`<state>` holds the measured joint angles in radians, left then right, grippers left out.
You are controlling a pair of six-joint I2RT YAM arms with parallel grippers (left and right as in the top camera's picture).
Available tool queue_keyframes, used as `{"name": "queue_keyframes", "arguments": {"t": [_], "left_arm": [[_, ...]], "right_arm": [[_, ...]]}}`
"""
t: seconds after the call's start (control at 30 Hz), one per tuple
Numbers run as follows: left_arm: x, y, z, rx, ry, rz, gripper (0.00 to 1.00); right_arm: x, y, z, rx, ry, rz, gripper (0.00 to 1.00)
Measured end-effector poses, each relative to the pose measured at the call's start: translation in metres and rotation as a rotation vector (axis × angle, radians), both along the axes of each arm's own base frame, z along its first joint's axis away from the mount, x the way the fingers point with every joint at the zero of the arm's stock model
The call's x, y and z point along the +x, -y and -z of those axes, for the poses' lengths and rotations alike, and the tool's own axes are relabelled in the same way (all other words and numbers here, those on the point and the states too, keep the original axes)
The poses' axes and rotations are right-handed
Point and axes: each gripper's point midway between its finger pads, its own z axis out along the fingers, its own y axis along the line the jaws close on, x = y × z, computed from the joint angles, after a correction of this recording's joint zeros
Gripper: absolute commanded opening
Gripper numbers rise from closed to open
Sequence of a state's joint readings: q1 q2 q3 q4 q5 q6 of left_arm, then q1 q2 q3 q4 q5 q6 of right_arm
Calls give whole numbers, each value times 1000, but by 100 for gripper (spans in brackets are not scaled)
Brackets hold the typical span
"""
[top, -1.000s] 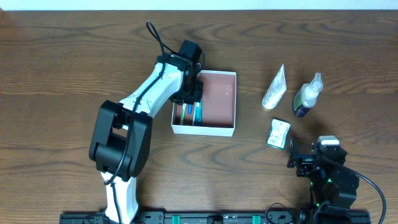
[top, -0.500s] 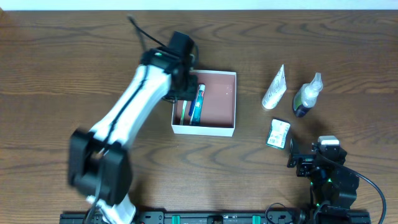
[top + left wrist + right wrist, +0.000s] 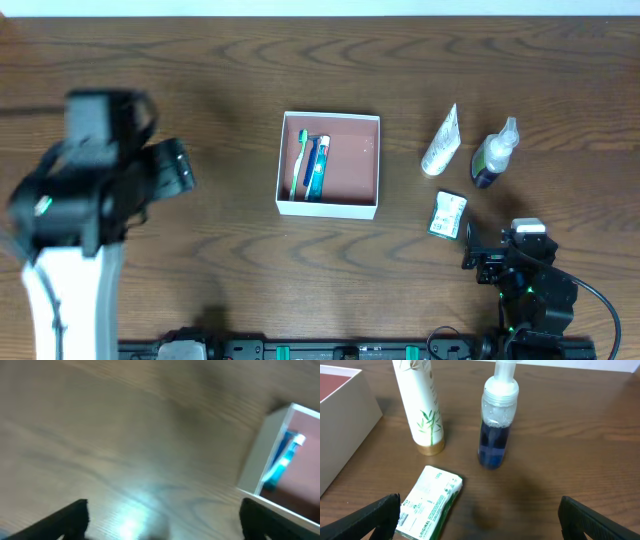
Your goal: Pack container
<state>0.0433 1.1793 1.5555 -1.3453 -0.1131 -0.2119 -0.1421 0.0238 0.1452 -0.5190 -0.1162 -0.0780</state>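
Left arm [image 3: 75, 200] has swung out of the container [image 3: 328, 209] since 0.5 s ago & now shows as a blur over the desk's [image 3: 200, 80] left side, well apart from the box. Left claw [image 3: 162, 517] is released: tips wide apart, nothing btwn them, wood grain under it, container's white corner at the right edge of its wrist view. Right claw [image 3: 482, 520] is also released, tips spread & low at the near right of the desk, same spot as before. Just ahead of it lies a green-white packet [image 3: 430, 502]; beyond that a white tube w/ leaf print [image 3: 422, 405] & a pump bottle w/ dark blue liquid [image 3: 496, 425], side by side, not touching. Container sits mid-desk, left of those 3 items. Inside, along its left wall, lie a green toothbrush [image 3: 301, 160] & a blue-white toothpaste tube [image 3: 317, 168], close together; rest of the pink floor shows
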Motion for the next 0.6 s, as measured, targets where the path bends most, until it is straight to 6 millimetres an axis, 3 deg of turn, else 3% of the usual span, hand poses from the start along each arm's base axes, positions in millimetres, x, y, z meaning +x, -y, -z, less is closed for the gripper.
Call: {"name": "queue_keyframes", "arguments": {"t": [0.1, 0.23, 0.4, 0.6], "left_arm": [[-23, -13, -11, 18, 31, -58, 98], [-37, -15, -20, 27, 71, -74, 98], [-41, -15, -22, 27, 83, -74, 98], [-39, -15, -21, 27, 75, -74, 98]], "right_arm": [[0, 0, 0, 0, 0, 0, 99], [0, 1, 0, -2, 0, 4, 99], [4, -2, -9, 20, 42, -6, 99], [11, -29, -43, 186, 173, -121, 99]]}}
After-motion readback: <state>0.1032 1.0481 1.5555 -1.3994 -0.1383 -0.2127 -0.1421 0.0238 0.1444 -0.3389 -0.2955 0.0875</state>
